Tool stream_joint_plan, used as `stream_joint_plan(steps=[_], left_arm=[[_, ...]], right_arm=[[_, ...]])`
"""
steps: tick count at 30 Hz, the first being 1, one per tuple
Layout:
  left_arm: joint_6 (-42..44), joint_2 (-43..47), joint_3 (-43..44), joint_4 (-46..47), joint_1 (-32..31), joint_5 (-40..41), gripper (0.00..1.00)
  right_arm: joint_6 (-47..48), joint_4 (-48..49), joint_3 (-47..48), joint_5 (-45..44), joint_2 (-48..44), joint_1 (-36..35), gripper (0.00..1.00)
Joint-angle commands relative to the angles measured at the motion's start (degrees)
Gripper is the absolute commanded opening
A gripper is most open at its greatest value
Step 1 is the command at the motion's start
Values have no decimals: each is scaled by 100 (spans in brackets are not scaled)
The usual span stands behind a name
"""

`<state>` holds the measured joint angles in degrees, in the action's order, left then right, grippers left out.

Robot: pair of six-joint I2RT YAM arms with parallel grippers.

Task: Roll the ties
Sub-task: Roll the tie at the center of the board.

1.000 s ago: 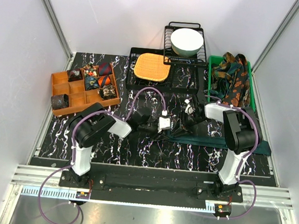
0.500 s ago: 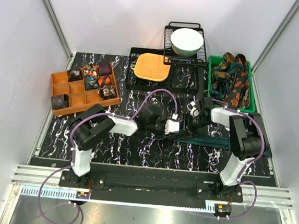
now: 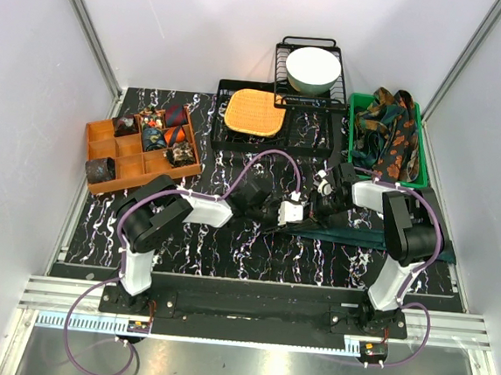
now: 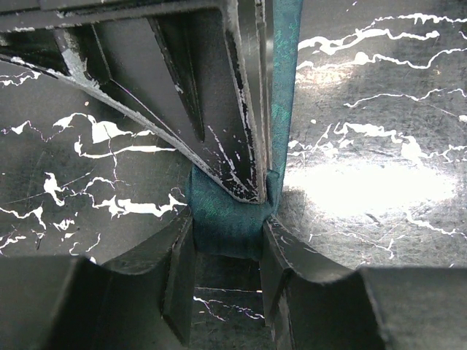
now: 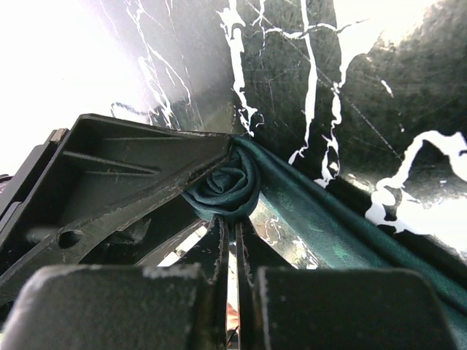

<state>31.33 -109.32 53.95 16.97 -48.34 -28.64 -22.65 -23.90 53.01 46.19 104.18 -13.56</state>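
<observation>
Left wrist shows left claw (image 4: 228, 244) clamping the teal tie (image 4: 225, 219), its end coiled tight; right claw (image 5: 230, 222) grips too.

Plain teal tie (image 5: 221, 191), one end coiled

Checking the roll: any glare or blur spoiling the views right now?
Left wrist: glare whitens the table right of the teal tie, near fingers soft. Right wrist: top-left corner blown out, tie's coil sharp. Top external: even light, sharp.

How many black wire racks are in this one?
2. The front rack at back centre holds the orange mat; the rear rack, behind it to the right, holds the white bowl. No others show.
</observation>
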Motion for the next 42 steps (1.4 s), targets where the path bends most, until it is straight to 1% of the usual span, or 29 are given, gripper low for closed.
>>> stream_joint_plan(steps=[1, 2, 3, 4, 6, 7, 10, 15, 16, 17, 22, 23, 26, 28, 30, 32, 33, 34, 35, 37, 38, 39, 40, 42], left_arm=[[67, -222, -359, -1100, 78, 325, 35], [23, -195, -411, -934, 131, 20, 38], [-48, -169, -438, -802, 201, -79, 41], [-127, -160, -464, -705, 237, -184, 46], [-276, -116, -535, -354, 272, -466, 50], [-346, -125, -561, -65, 290, -693, 54], [-593, -160, -649, 515, 334, -1001, 59], [-1058, -327, -816, 1509, 395, -1327, 64], [-1146, -362, -816, 1824, 386, -1337, 64], [-1321, -441, -808, 1940, 395, -1337, 65], [-1630, -722, -799, 2888, 386, -1346, 66], [-1709, -836, -773, 2960, 386, -1346, 66], [-1718, -1038, -781, 3312, 386, -1354, 63], [-1745, -1118, -790, 3479, 378, -1363, 59], [-1578, -1153, -825, 3462, 360, -1372, 57], [-1438, -1162, -808, 3366, 325, -1363, 53], [-1367, -1153, -781, 3069, 316, -1337, 49], [-1271, -1127, -746, 2875, 299, -1319, 40], [-1026, -1040, -729, 2673, 290, -1284, 35], [-866, -908, -711, 2181, 281, -1232, 27], [-718, -864, -685, 1953, 281, -1188, 26], [-655, -837, -571, 1420, 281, -1144, 25], [-559, -758, -518, 1144, 281, -1126, 24], [-278, -688, -491, 609, 281, -978, 22]], right_arm=[[182, -114, 33, -497, 295, 29, 0], [200, -150, 60, -654, 339, 81, 0], [217, -202, 95, -708, 435, 99, 0], [244, -316, 139, -752, 489, 117, 0], [331, -535, 305, -901, 646, 143, 0], [349, -580, 341, -997, 682, 152, 0], [437, -774, 490, -1182, 814, 152, 0], [516, -993, 605, -1464, 1007, 152, 0], [543, -1037, 640, -1560, 1025, 152, 0], [569, -1116, 666, -1613, 1069, 143, 0], [640, -1257, 737, -1877, 1210, 152, 0], [639, -1266, 745, -1869, 1227, 152, 0], [648, -1284, 763, -1904, 1280, 152, 0], [648, -1292, 772, -1895, 1306, 152, 0], [648, -1284, 789, -1851, 1350, 152, 0], [648, -1310, 824, -1825, 1412, 152, 0], [666, -1310, 842, -1694, 1429, 152, 0], [701, -1319, 903, -1623, 1438, 143, 0], [710, -1354, 921, -1579, 1412, 152, 0], [762, -1354, 991, -1334, 1334, 152, 0], [771, -1380, 1018, -1228, 1272, 152, 4], [797, -1380, 1027, -1088, 1193, 161, 9], [867, -1389, 1018, -1017, 1088, 170, 18], [929, -1380, 1000, -859, 658, 231, 29]])
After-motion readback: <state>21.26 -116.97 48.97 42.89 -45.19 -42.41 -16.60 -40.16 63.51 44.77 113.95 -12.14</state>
